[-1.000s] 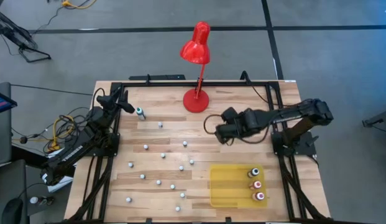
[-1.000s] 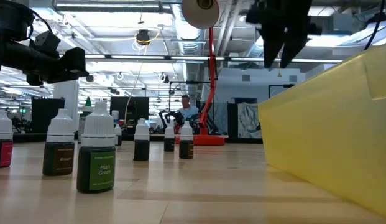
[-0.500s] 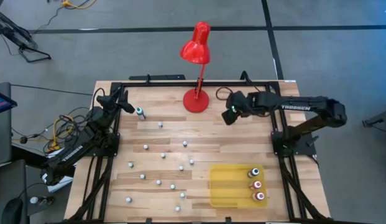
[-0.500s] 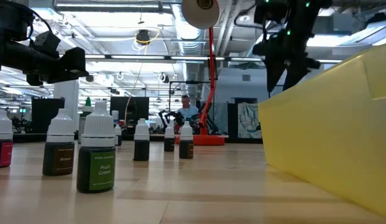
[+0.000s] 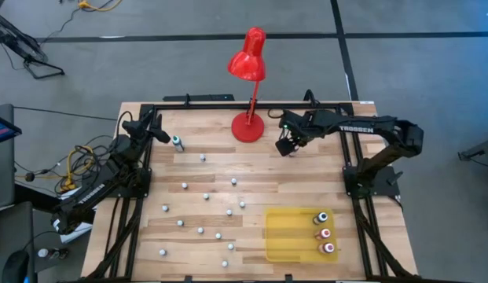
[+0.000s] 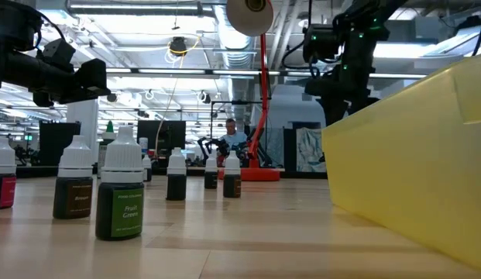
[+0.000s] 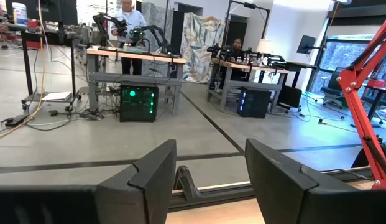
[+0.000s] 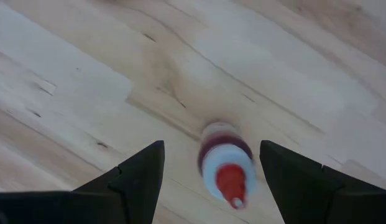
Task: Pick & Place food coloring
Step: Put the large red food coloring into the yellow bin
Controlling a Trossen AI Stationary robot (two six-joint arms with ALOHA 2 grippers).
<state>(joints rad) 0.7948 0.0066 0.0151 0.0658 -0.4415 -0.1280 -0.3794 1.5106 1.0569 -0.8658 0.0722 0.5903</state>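
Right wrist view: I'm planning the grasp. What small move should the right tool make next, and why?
Probably lower straight down: the right tool is open above the table, and a bottle shows between its fingers, not yet gripped. The left tool waits at the table's left edge.

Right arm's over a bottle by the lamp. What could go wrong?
The right gripper hangs open over a small white dropper bottle with a red tip; one finger touching first may tip it.
The red desk lamp's round base stands close beside that gripper; a swing could bump it.
The yellow plastic tray holds three bottles along one side; a drop there may knock them.
The left gripper waits open at the left edge.
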